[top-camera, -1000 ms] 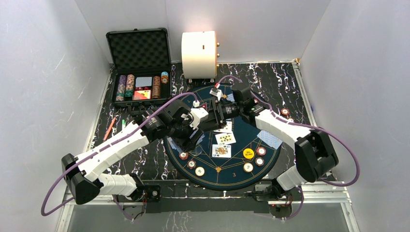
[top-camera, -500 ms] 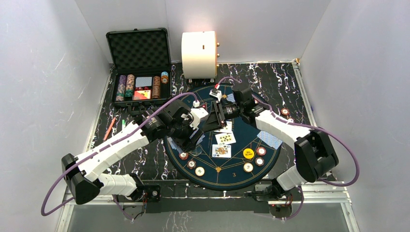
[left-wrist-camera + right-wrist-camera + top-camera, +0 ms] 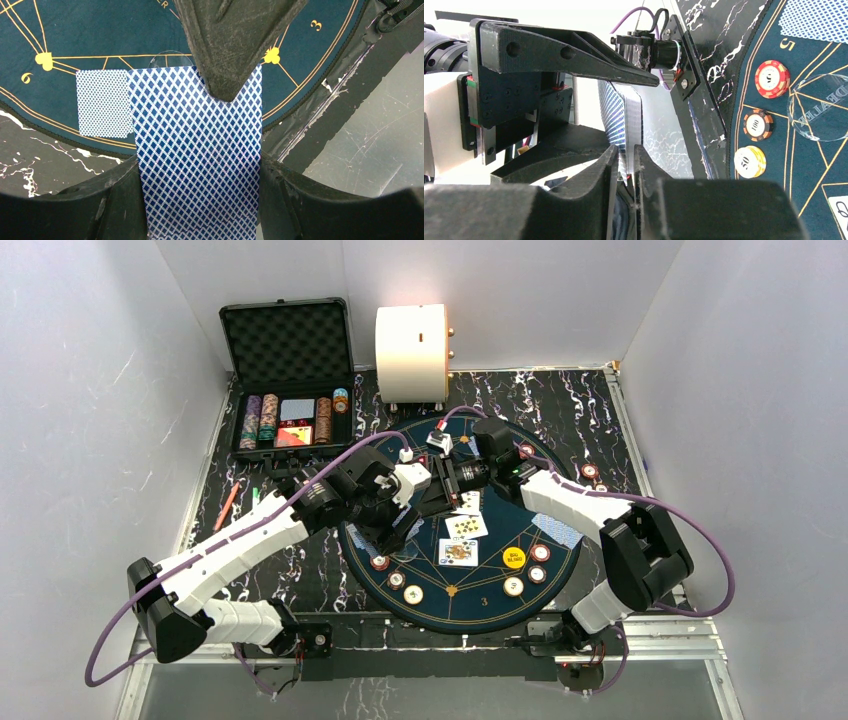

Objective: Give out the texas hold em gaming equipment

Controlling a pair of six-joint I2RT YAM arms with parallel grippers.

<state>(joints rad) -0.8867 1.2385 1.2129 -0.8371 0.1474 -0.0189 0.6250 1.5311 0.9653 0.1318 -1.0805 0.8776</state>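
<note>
Now the left gripper (image 3: pixel 398 523) squeezes the blue-backed playing cards (image 3: pixel 195 165) just above the round poker mat (image 3: pixel 100 30). The right gripper (image 3: pixel 626 152) pinches their edge, jaws almost together. Pull slowly and straight, so only one card slides off.

Reference: round mat (image 3: pixel 455 612), top view, 12 o'clock toward the back wall. The 10-to-12 o'clock sector is blocked: the left gripper (image 3: pixel 220 127), clamped on the deck (image 3: pixel 200 170), meets the right gripper (image 3: pixel 626 152), which pinches one card (image 3: pixel 634 125). Face-up cards (image 3: pixel 466 526) cover the centre. Chips (image 3: pixel 397 580) line 7 o'clock. Further chips (image 3: pixel 540 553) and the yellow button (image 3: pixel 513 558) crowd 4 o'clock. Between both groups, 6 o'clock is an open lane. The case (image 3: pixel 290 345) stands beyond 10 o'clock, the cylinder (image 3: pixel 412 352) beyond 12 o'clock.
</note>
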